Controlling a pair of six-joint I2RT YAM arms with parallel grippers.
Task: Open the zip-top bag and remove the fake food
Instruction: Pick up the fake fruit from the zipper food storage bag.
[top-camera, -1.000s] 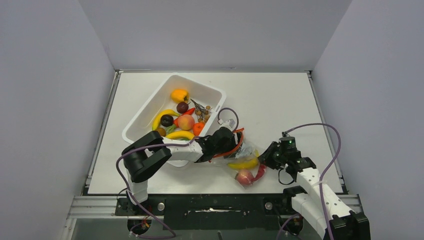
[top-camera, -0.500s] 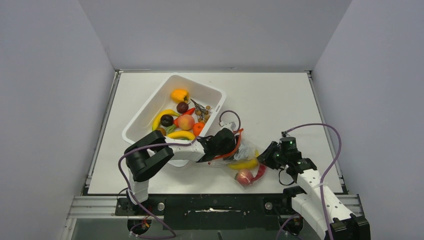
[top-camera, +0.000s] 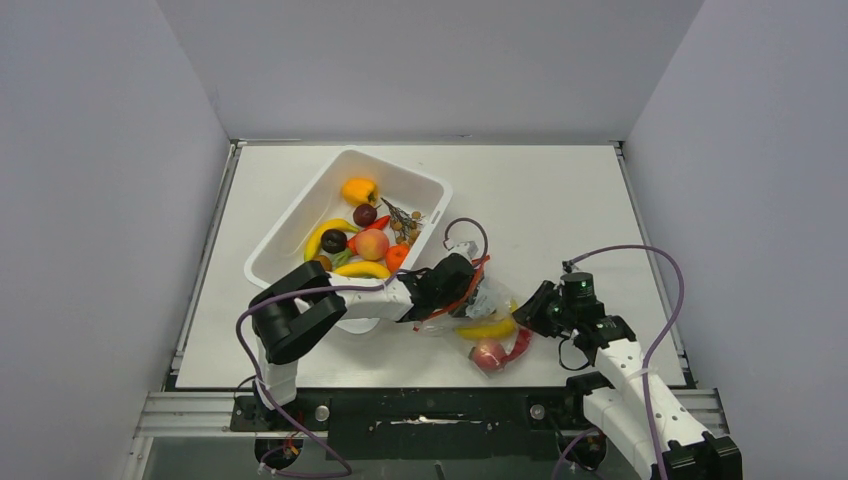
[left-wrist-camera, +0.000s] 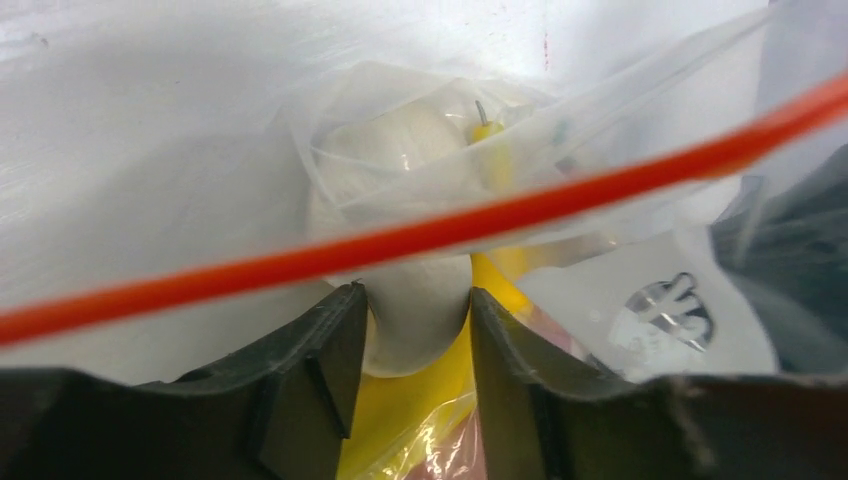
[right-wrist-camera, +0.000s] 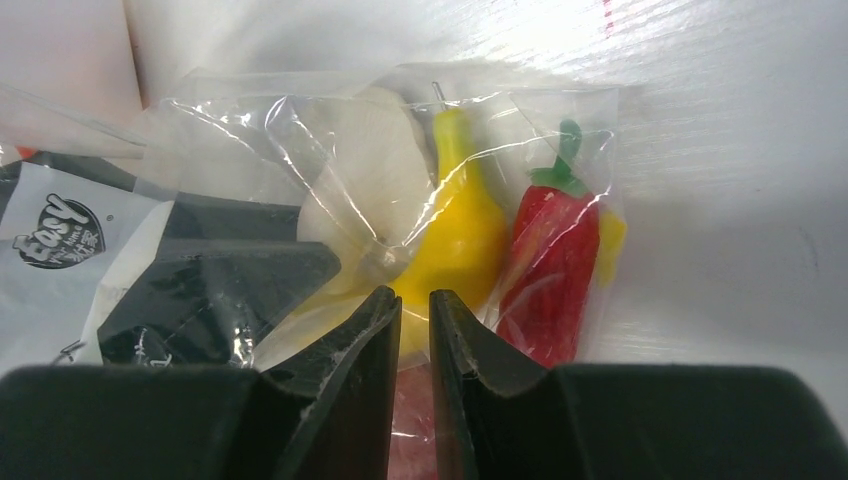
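The zip-top bag (top-camera: 489, 299) lies crumpled near the table's front, with its red zip strip (left-wrist-camera: 420, 235) open. My left gripper (top-camera: 462, 290) is inside the bag's mouth, and its jaws (left-wrist-camera: 415, 295) are closing on a white round piece of fake food (left-wrist-camera: 415, 335). A yellow banana (top-camera: 487, 327), a red chili (right-wrist-camera: 550, 260) and a peach (top-camera: 488, 353) are inside the bag. My right gripper (top-camera: 536, 312) is at the bag's right end. Its jaws (right-wrist-camera: 415, 297) are nearly closed, but not pinching the clear plastic.
A white tub (top-camera: 296, 209) at the back left holds several toy fruits and vegetables. The left arm lies along the tub's near corner. The table's front edge runs just below the bag.
My left gripper has pushed slightly right, deeper into the bag, and the plastic has puffed up beside it. The right gripper has barely moved.
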